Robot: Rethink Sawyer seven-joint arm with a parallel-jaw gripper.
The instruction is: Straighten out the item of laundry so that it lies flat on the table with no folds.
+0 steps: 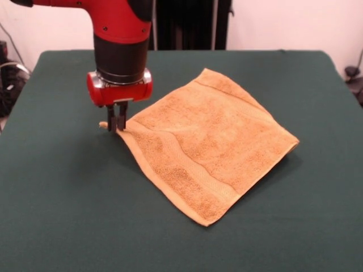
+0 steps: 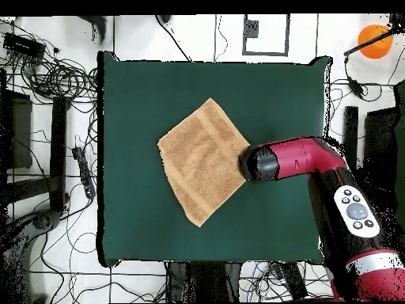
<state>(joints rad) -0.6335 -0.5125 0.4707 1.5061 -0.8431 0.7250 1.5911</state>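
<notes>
The golden-orange towel (image 1: 207,141) lies spread out as a diamond on the dark green table (image 1: 57,198), a woven band near its front-left edge. My gripper (image 1: 116,126) points straight down at the towel's left corner, its fingers (image 1: 111,122) close together and pinching it. A small tip of cloth sticks out to the left of the fingers. In the overhead view the towel (image 2: 199,162) sits at the middle of the table (image 2: 142,95), and the red arm's head (image 2: 265,162) covers its right corner and hides the gripper.
The table reaches well beyond the towel on every side. Cables (image 2: 47,79) and dark gear lie on the floor around it. An orange ball (image 2: 373,39) sits at the overhead view's top right. The arm (image 2: 348,206) comes in from the lower right.
</notes>
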